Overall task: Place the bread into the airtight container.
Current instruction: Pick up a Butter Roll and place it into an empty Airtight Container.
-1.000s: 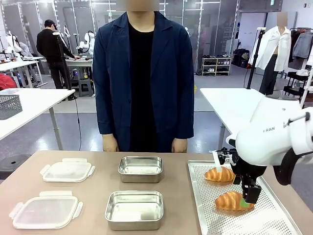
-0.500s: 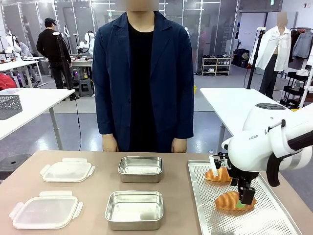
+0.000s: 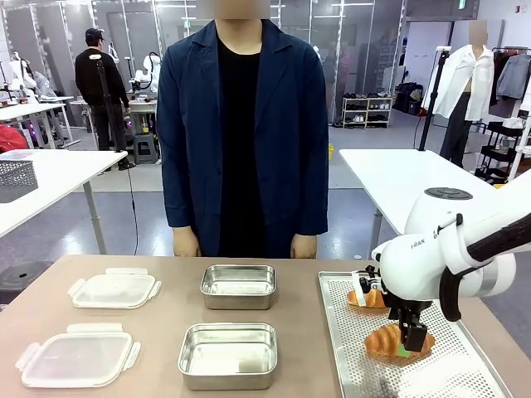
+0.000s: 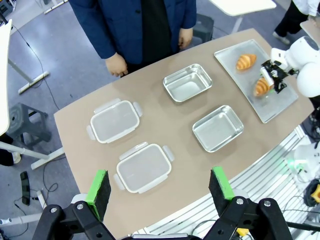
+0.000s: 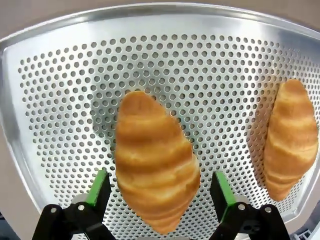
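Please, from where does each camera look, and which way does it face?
Front view: on the robot's side, facing across the table to the person; the right tool is at the near croissant.
Left wrist view: high up, looking down on the whole table; the open left tool shows below.
Right wrist view: just above the tray, looking down; open right tool astride that croissant.
Shared: all show the tray.

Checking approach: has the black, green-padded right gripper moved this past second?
Yes: the right gripper went left and down along the perforated metal tray, straddling the near golden croissant.
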